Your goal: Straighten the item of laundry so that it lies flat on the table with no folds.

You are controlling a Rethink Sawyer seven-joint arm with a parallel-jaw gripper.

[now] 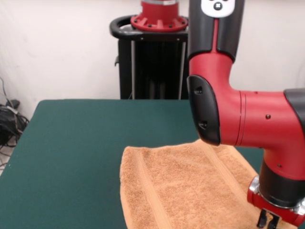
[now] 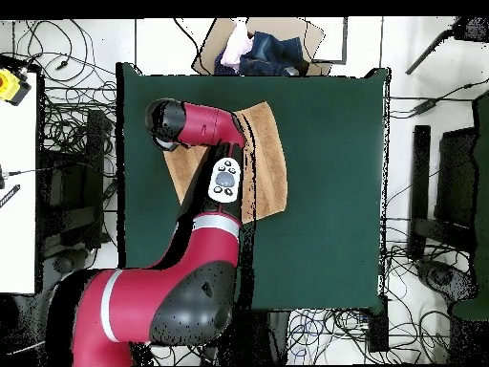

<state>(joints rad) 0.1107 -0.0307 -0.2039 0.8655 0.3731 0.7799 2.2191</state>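
Towel [image 1: 181, 186] lies spread on the green counter [image 1: 76, 152], woven bands showing. My gripper [image 1: 268, 220] hangs low over one corner; I cannot tell its state.

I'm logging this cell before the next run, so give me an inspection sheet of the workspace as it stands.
Surface: dark green table, no damage seen.
Job's things: orange-tan towel lies spread near one table edge; part is hidden under the arm, so folds there cannot be ruled out.
Clutter: nothing seen on the table.
Grippers: gripper low over the towel's corner; open or shut cannot be told.
Cables: many loose cables on the floor round the table.
Surroundings: cardboard box of clothes beyond the table; white wall behind.
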